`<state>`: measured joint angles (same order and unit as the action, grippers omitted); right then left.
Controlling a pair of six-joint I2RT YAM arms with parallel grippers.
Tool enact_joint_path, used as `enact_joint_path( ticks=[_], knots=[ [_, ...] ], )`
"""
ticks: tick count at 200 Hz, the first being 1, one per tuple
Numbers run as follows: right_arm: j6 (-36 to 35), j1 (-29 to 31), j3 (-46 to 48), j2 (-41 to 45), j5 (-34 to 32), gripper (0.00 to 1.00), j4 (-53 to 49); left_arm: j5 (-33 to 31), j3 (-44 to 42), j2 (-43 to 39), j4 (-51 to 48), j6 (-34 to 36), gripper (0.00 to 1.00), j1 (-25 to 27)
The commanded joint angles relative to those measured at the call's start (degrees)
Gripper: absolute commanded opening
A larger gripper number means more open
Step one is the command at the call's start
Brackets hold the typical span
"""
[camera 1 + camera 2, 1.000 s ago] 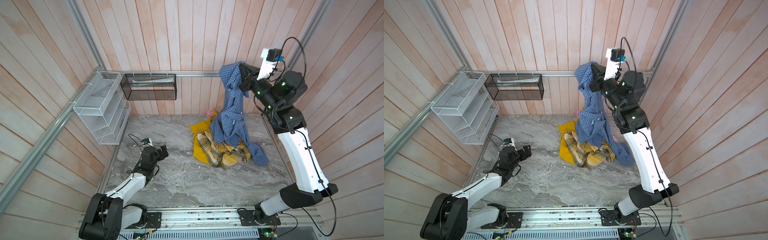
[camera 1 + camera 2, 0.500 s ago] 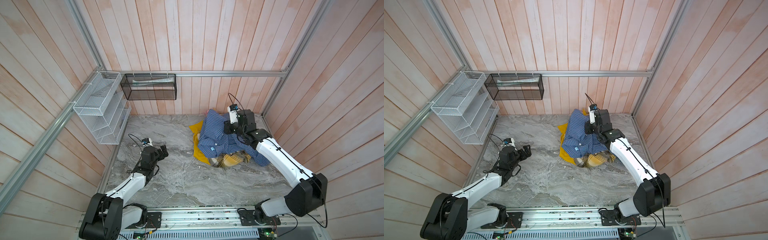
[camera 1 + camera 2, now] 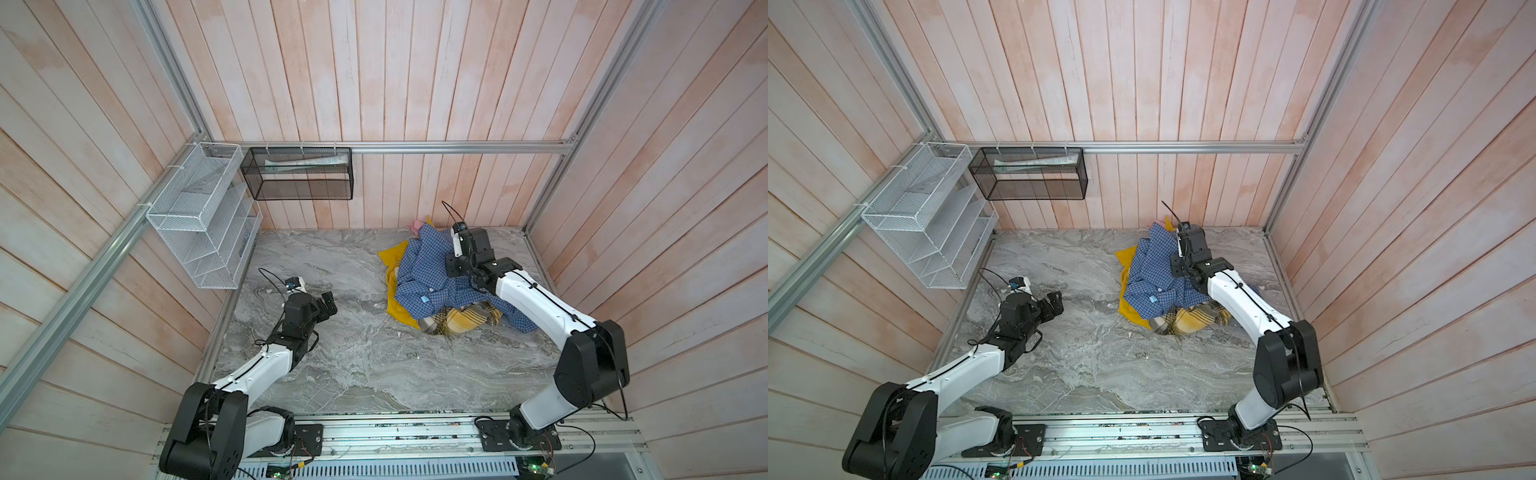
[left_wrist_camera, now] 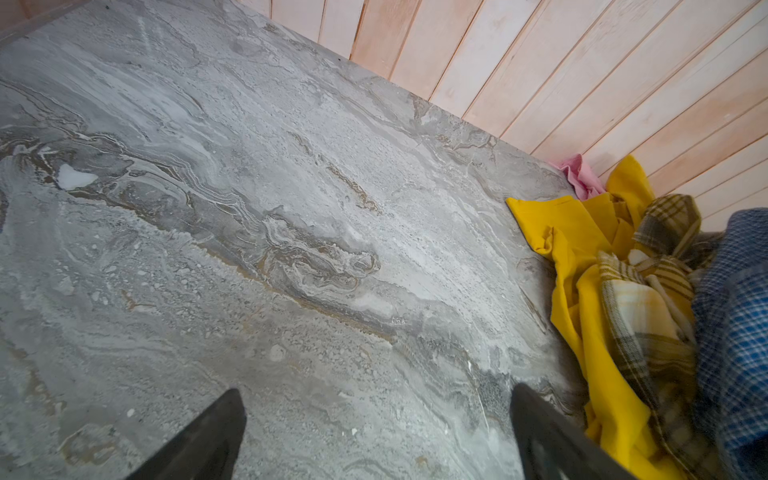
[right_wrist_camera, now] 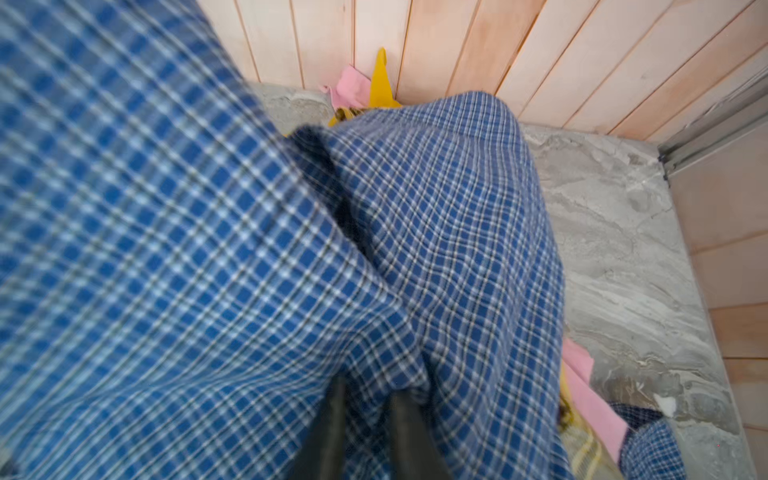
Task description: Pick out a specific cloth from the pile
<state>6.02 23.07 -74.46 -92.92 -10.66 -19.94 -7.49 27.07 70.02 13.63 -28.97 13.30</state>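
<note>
Top view: the cloth (image 3: 432, 276) lies heaped on the pile (image 3: 455, 322), centre right, with the right gripper (image 3: 452, 266) sunk into it.

Left wrist view: the left gripper (image 4: 376, 390) is spread wide and empty over the bare table (image 4: 291, 208).

Right wrist view: a blue fold sits between narrowly parted jaws; whether they grip it cannot be told.

Judgement: separation is incomplete. Next, secure the hold and draw the cloth clear of the pile.

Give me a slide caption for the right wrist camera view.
Blue-and-white checked shirt fabric passes between the dark fingers of the right gripper; pink cloth scrap and grey marble tabletop beyond.
</note>
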Motion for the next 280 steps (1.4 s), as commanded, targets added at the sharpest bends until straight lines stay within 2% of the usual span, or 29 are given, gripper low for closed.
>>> enact_joint_path(
  ticks=[1,17,36,60,93,124,152,173,210,243,280],
  knots=[
    [-2.85,0.31,-4.05,-1.31,0.13,0.65,-1.53,0.27,1.85,0.04,-1.39,-0.15,1.0,0.26],
    [-3.44,1.88,-4.38,0.04,-0.47,0.78,-0.55,0.17,1.63,-0.29,-1.54,-0.12,1.0,0.24],
    [-4.37,3.43,-3.53,3.01,-1.18,0.88,1.44,0.26,1.51,-0.49,-1.81,0.14,1.0,0.27],
    [-6.98,5.33,-4.58,6.48,-1.73,0.92,-0.43,0.15,1.41,-0.81,-2.11,0.46,1.0,0.33],
    [-14.0,10.85,-2.52,10.4,-0.17,0.93,-3.68,0.39,1.2,-1.16,-1.72,0.31,1.0,0.31],
    [-15.7,14.47,1.48,12.85,3.32,0.91,-7.86,2.66,1.49,-0.86,-2.24,1.01,1.0,0.42],
    [-18.06,18.81,7.2,14.7,3.76,0.89,-9.05,2.47,1.03,-1.23,-2.83,1.0,1.0,0.64],
    [-18.51,21.58,9.96,12.7,2.55,0.85,-9.4,2.39,0.71,-1.73,-2.82,0.42,1.0,0.67],
    [-19.29,27.33,9.89,4.2,-6.44,0.81,-9.77,1.65,0.49,-2.85,-3.6,-0.11,1.0,0.91],
    [-19.27,30.27,9.9,-4.69,-18.52,0.79,-6.23,1.04,-0.48,-3.99,-3.91,-0.29,1.0,1.2],
    [-20.44,30.24,8.03,-12.37,-31.39,0.65,-1.72,0.04,-1.03,-5.15,-4.82,-0.55,1.0,1.36]
  ],
)
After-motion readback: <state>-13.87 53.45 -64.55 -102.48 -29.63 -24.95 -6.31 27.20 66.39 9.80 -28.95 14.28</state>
